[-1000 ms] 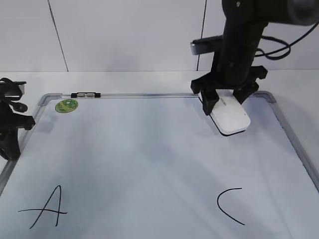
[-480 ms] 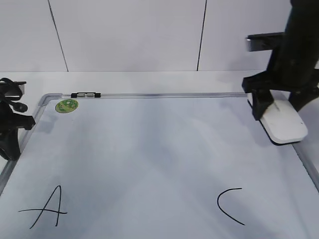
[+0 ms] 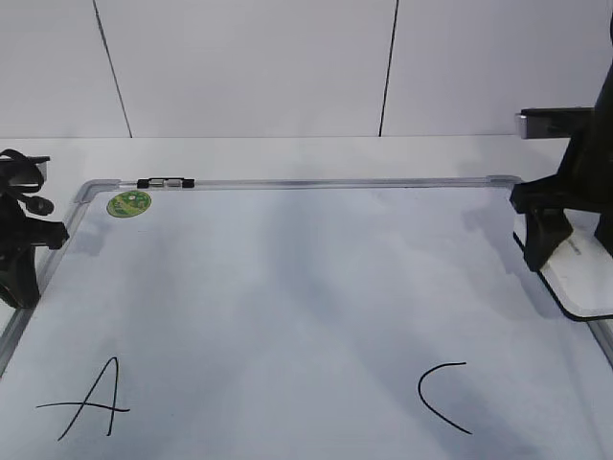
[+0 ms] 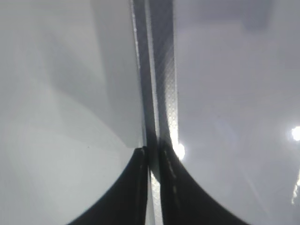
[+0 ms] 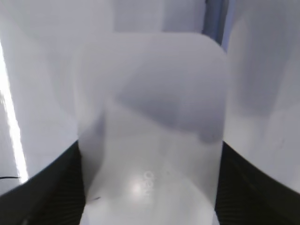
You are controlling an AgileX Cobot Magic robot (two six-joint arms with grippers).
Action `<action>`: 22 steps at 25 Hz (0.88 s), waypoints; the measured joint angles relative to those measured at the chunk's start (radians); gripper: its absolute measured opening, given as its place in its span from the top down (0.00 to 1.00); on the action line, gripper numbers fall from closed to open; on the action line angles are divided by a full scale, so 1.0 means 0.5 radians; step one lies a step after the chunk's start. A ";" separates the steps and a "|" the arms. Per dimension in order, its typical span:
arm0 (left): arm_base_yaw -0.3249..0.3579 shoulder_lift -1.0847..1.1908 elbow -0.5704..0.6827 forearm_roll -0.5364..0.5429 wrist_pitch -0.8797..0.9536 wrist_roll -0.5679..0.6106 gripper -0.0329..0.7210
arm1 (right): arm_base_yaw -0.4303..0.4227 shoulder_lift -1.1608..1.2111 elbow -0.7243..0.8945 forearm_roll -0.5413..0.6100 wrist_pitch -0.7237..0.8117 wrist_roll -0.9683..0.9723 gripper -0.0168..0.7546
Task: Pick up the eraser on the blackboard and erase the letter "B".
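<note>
The blackboard is a white dry-erase board with a grey frame, lying flat. A black "A" and a black "C" are drawn near its front edge. No letter "B" shows; the board between them is bare. My right gripper is shut on the white eraser at the board's right frame edge. In the right wrist view the eraser fills the space between the jaws. My left gripper is at the board's left edge; its jaws are shut over the frame, holding nothing.
A round green sticker sits in the board's back left corner. A small black-and-clear marker lies on the back frame rail. A white wall rises behind the table. The board's grey frame runs lengthwise in the left wrist view.
My right gripper has carried the eraser to the right, from the board's back right area to its right frame edge. The left arm has not moved.
</note>
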 joint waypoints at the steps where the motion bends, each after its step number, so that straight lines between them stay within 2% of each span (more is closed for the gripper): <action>1: 0.000 0.000 0.000 0.000 0.000 0.000 0.92 | -0.005 0.000 0.012 0.014 -0.004 -0.020 0.30; 14: 0.000 0.000 0.000 -0.001 0.000 0.000 0.92 | -0.021 0.186 0.039 0.120 -0.115 -0.119 0.30; 22: 0.000 0.000 0.000 -0.001 0.000 -0.001 0.92 | -0.135 0.199 0.042 0.141 -0.175 -0.119 0.30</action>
